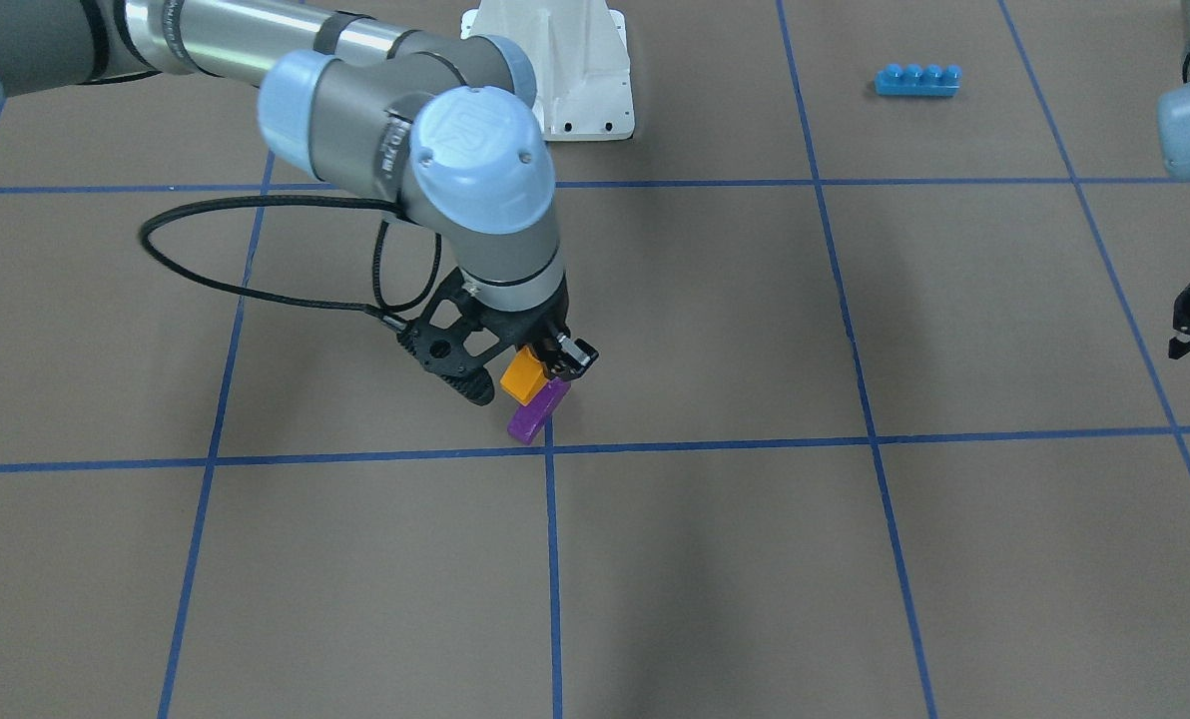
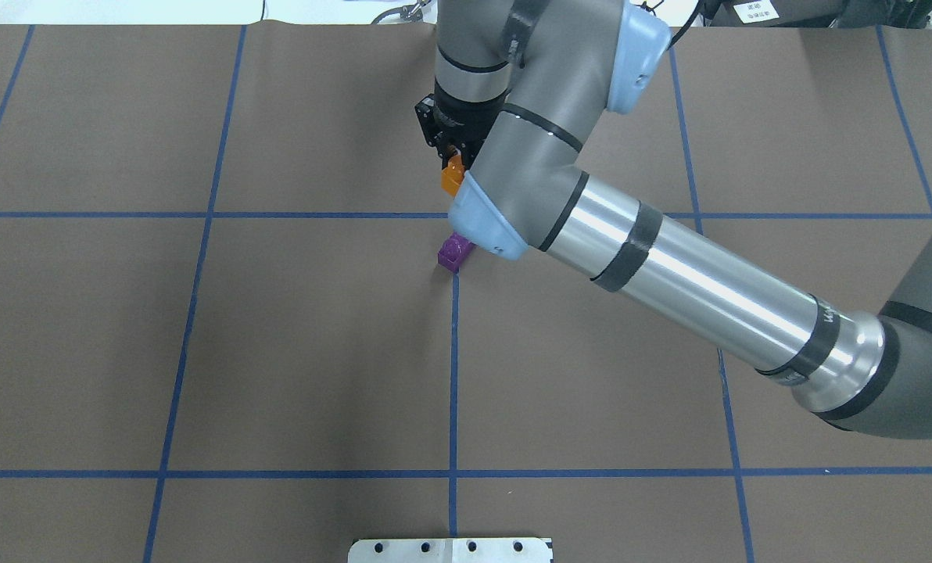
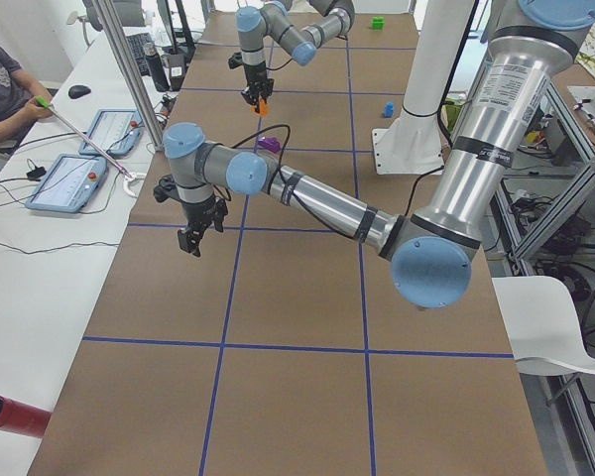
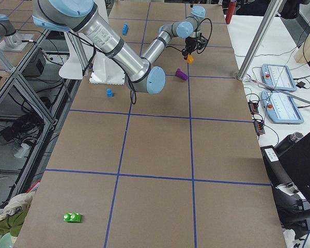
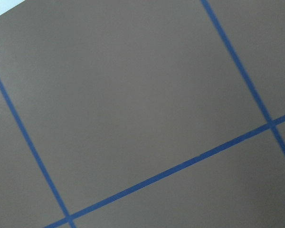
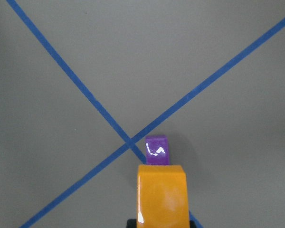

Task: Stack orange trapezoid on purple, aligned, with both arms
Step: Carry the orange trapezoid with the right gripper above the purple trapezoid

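Right arm (image 2: 669,274) reaches out to mid-bench, right pincer (image 1: 530,371) pointing down and clamped onto the orange trapezoid (image 1: 523,377), fingers only as far apart as the brick is wide. The brick is up in the air, not on the bench (image 1: 755,579): both side views show it hanging clear above the surface. Purple brick (image 1: 537,411) lies on the bench right beside a crossing of the blue tape lines (image 1: 715,443). Orange is not touching purple; the gap shows in the overhead and both side views. Right wrist view looks down past the orange brick and has the purple one just beyond its far edge, roughly in line with it. Left arm (image 3: 317,198) is well apart from both bricks, left pincer (image 3: 191,244) hanging over bare bench. It's cut off by the frame edge in the front view and its own wrist view shows only bench and tape, but the left-side view shows it wide open. Also on the bench: blue four-stud brick (image 1: 916,80) over on the left arm's side, white base pedestal (image 1: 575,70), a small blue brick (image 4: 109,93) near the pedestal, and a green brick (image 4: 72,217) at the near end in the right-side view.
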Available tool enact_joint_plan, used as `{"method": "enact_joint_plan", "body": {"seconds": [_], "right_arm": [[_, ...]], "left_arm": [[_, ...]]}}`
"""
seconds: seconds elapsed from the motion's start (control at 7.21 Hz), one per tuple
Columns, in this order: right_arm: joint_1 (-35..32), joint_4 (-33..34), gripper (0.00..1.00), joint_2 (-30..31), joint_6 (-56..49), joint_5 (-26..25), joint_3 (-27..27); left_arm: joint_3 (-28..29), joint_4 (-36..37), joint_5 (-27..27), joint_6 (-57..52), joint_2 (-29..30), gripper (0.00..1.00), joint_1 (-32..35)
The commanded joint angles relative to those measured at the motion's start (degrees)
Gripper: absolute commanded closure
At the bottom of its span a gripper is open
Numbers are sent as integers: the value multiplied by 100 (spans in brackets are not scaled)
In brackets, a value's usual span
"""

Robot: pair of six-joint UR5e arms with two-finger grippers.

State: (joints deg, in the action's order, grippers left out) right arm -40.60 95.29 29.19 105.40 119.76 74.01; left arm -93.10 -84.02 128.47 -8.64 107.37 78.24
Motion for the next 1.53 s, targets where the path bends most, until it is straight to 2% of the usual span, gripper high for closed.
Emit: {"method": "enact_joint_plan", "body": {"seconds": [0.0,0.83,1.11,1.39], "right_arm": [[403,-519,100,-167,832,-626,-570],[483,-511,100,25,824,-664,-502],[474,-520,100,322,824,-629,-161],[553,-520,100,403,824,-664,-106]], "left_arm": [[256,-431,11,-33,-278,0,60],[213,-448,-24,-24,-375,0,59],[222,-448,-24,-24,-366,0,42],[248,-440,-24,-33,-349,0,42]]}}
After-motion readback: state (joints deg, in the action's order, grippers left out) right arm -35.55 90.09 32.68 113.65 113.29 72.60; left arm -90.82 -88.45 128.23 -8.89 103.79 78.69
